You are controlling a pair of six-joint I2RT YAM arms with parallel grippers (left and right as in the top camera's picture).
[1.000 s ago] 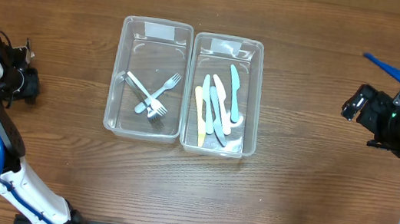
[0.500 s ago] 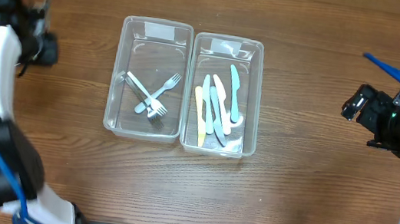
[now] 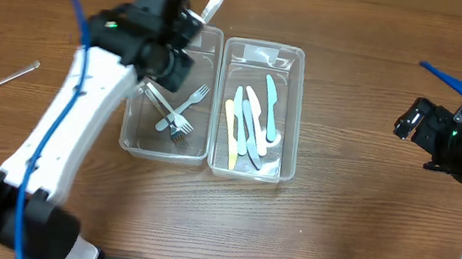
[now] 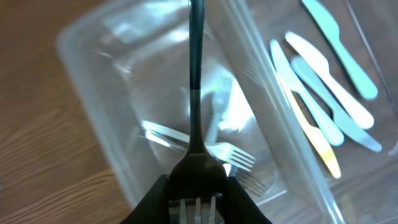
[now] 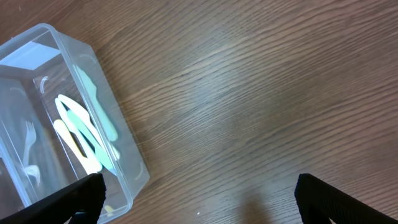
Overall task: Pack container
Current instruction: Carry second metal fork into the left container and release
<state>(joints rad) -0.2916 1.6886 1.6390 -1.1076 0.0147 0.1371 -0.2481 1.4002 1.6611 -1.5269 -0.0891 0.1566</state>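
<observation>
Wooden desk (image 3: 359, 245) below, your left pincer (image 4: 198, 203) clamps a fork (image 4: 196, 74) by its tines over the fork bin (image 3: 165, 154), ready for release; right pincer (image 5: 199, 193) sits spread, empty.

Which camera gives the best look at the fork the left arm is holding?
The left wrist view: the fork spans the frame, its head pinched in the left tool, handle pointing over the clear container. Overhead shows only its handle tip beyond the arm. The right wrist view misses it.

Overhead looks straight down on the table (image 3: 331, 250). Both wrist cams catch the knife container (image 5: 127, 158), left one way closer.
</observation>
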